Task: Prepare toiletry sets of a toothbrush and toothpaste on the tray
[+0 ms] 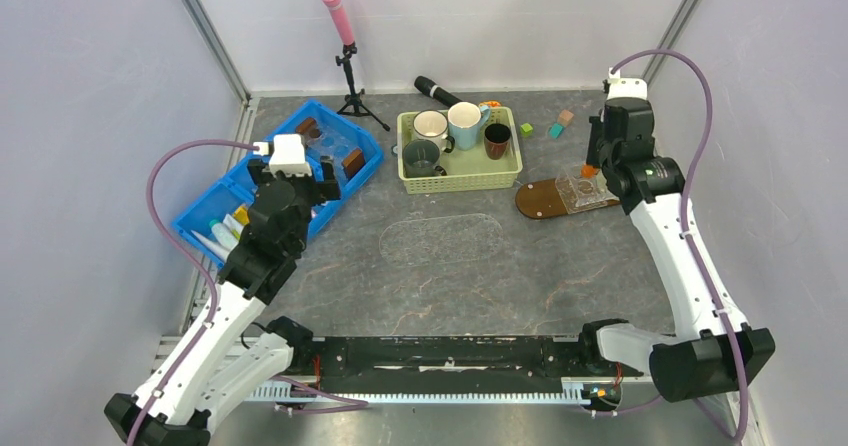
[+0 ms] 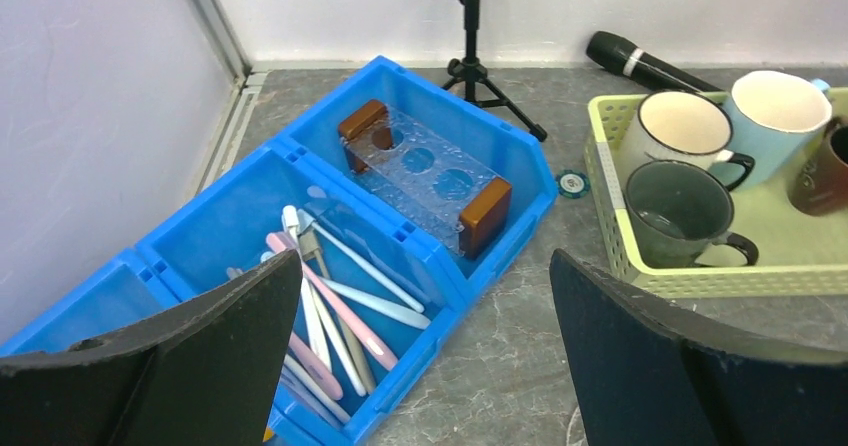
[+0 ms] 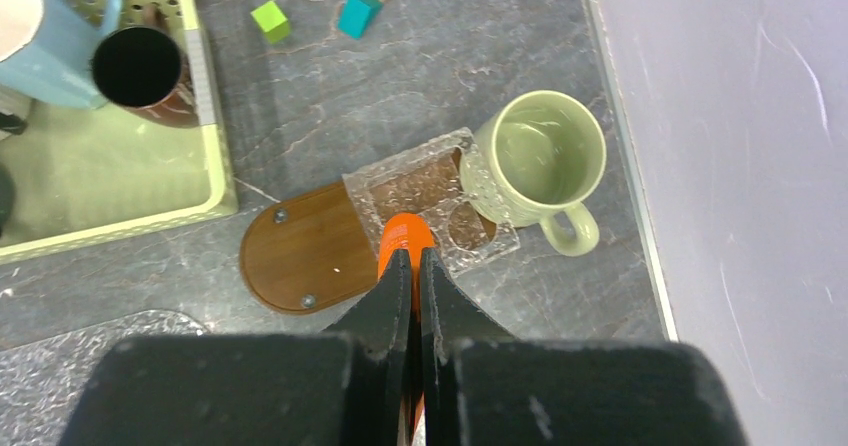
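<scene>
Starting nearest the bases with the left gripper (image 2: 425, 256): spread wide, grasping nothing, poised above the blue bin (image 2: 200, 236). Right under it, in the middle compartment, a criss-crossed heap of pale toothbrushes (image 2: 335, 311), pink, white and blue. One compartment farther, a clear rack (image 2: 425, 171) with brown wooden ends. In the bin's nearest compartment, from the top camera, a few coloured tubes (image 1: 225, 228), partly hidden by the arm.

Out on the table mid-field, a clear oval mat (image 1: 440, 238), lying flat.

Across now to the right gripper (image 3: 410, 258): clenched tight on the orange toothpaste (image 3: 404, 234), the tube's end poking out past the fingertips, directly over a clear holder (image 3: 400, 188). Beneath the holder, the tray (image 3: 300, 256), a dark-brown oval just right of the green basket (image 3: 100, 176) and apart from it. Crowding the holder's right end, a pale green mug (image 3: 540, 151), upright; on the holder or merely against it, hard to tell.

Inside the basket: a white mug (image 1: 431, 124), a light blue mug (image 1: 466, 123), a dark brown mug (image 1: 497, 141), a grey mug (image 1: 420, 156).

Beyond the tray, a green block (image 1: 526, 129), a teal block (image 1: 555, 131), a tan block (image 1: 566, 117).

Farthest back, a black microphone (image 1: 435, 90) lying flat and a pink microphone (image 1: 335, 6) up on a tripod.
</scene>
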You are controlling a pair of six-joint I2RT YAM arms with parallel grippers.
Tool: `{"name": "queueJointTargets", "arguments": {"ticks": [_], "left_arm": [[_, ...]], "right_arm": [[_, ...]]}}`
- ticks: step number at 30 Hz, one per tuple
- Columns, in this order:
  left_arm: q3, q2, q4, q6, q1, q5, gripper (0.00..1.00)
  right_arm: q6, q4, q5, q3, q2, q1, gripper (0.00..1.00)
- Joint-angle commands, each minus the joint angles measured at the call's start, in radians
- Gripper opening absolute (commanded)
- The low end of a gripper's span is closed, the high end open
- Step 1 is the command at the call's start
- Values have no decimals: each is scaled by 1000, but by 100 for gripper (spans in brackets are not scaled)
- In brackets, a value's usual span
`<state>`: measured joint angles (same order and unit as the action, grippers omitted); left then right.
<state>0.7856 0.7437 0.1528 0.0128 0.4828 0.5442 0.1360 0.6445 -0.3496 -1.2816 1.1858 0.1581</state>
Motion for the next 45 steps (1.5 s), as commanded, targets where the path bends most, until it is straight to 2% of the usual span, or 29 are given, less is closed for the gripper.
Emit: {"name": "queueJointTargets", "arguments": {"ticks": [1, 6, 22, 45], "left_arm": [[-14, -20, 1, 78, -37, 52, 100], [-26, -25, -8, 61, -43, 97, 100], [-43, -35, -24, 41, -43, 97, 100], [-48, -26, -28, 35, -43, 95, 100]], "right_arm": [[20, -92, -74, 11, -4, -29, 0], [37, -126, -71, 25, 22, -64, 0], [67, -172, 97, 1, 130, -186, 0], [46, -108, 135, -133, 264, -229, 0]]}}
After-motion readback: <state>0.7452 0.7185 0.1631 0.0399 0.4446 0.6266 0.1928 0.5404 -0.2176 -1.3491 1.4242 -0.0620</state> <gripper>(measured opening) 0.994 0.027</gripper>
